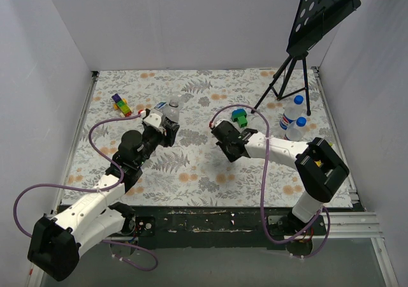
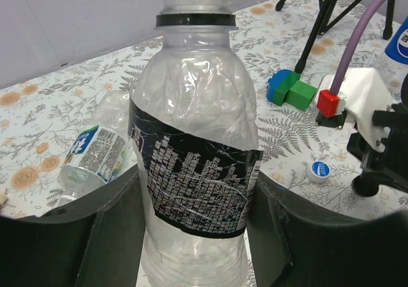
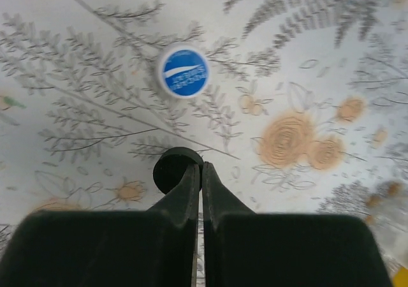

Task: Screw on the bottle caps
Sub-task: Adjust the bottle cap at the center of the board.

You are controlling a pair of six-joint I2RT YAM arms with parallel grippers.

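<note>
My left gripper (image 2: 194,236) is shut on an upright clear bottle (image 2: 194,140) with a black label and a black neck ring; its mouth is uncapped. From above, that bottle (image 1: 171,111) stands at the left gripper (image 1: 162,124). My right gripper (image 3: 201,167) is shut, its fingers pinching the rim of a black cap. The black cap (image 3: 171,166) sticks out to the left of the fingertips, partly hidden by the left finger. A blue cap (image 3: 184,72) lies further ahead. Seen from above, the right gripper (image 1: 220,134) sits low over the table's middle.
Another bottle (image 2: 95,150) lies on its side behind the held one. Two capped bottles (image 1: 292,110) stand at the right by a music stand's tripod (image 1: 290,76). A green and blue block (image 1: 240,117) sits near the right gripper, and coloured blocks (image 1: 121,104) sit at the far left.
</note>
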